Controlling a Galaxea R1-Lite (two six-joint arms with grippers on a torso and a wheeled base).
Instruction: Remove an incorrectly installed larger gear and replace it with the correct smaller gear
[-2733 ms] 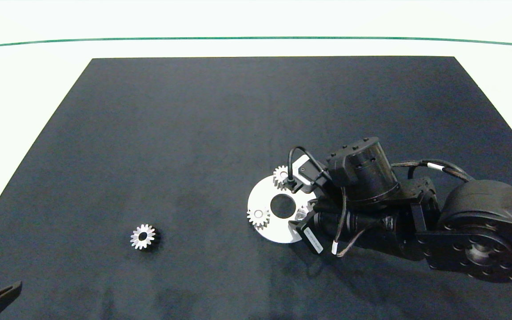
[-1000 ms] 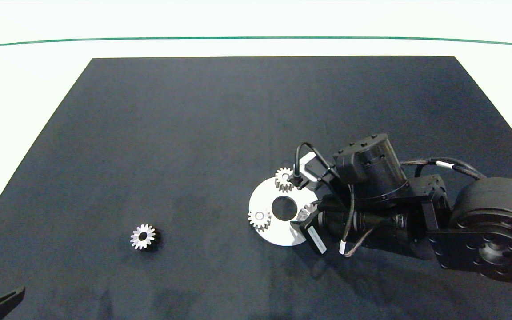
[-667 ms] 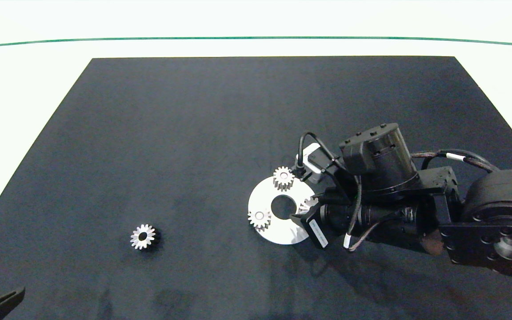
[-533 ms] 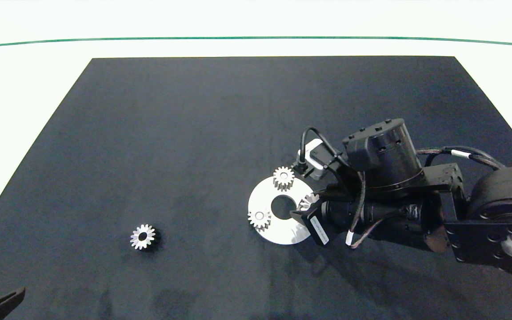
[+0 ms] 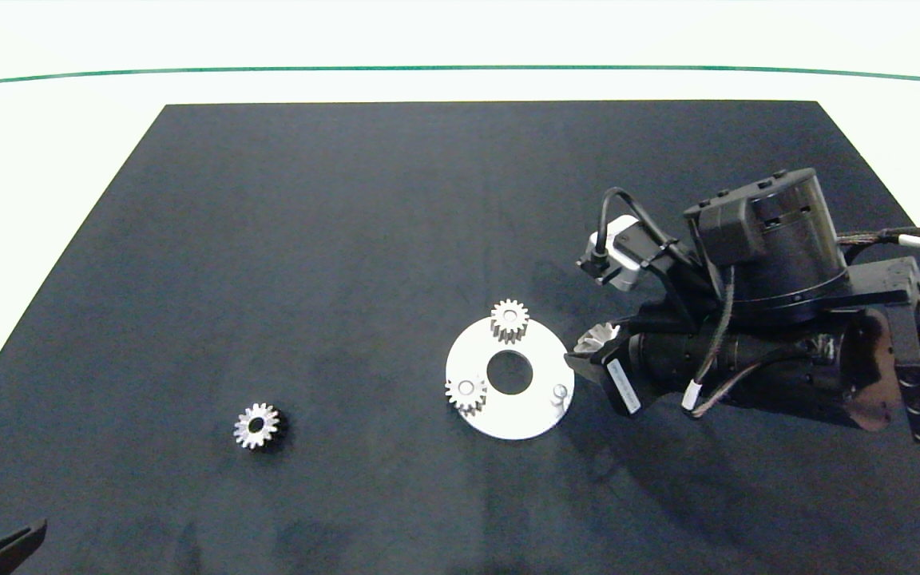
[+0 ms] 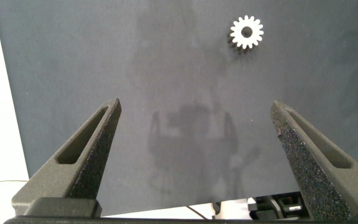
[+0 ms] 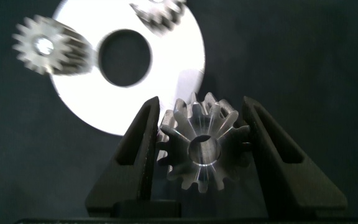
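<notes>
My right gripper (image 7: 199, 149) has its two fingers closed against the teeth of the larger gear (image 7: 202, 147), one finger on each side, and the gear sits between them with its small centre hole facing my wrist camera. From above, the gear (image 5: 597, 339) shows only as a few pointed teeth at my fingertips, just off the right edge of the disc (image 5: 509, 407) and clear of it, though I cannot tell how high above the mat (image 5: 348, 239) I hold it. The disc is a flat silver ring with a round hole in its middle, lying on the dark mat. Two small blunt-toothed gears stand on it: one at the far rim (image 5: 509, 320) and one at the left rim (image 5: 465, 393). At the right part of the disc a bare peg (image 5: 559, 391) stands with no gear on it. The smaller gear (image 5: 256, 425) lies flat on the mat well to the left of the disc, on its own; my left wrist camera sees it (image 6: 247, 32) too, lying beyond my fingers. My left gripper (image 6: 204, 162) is parked at the near left corner of the mat, its fingers spread wide apart and holding nothing, with only bare mat between them.
</notes>
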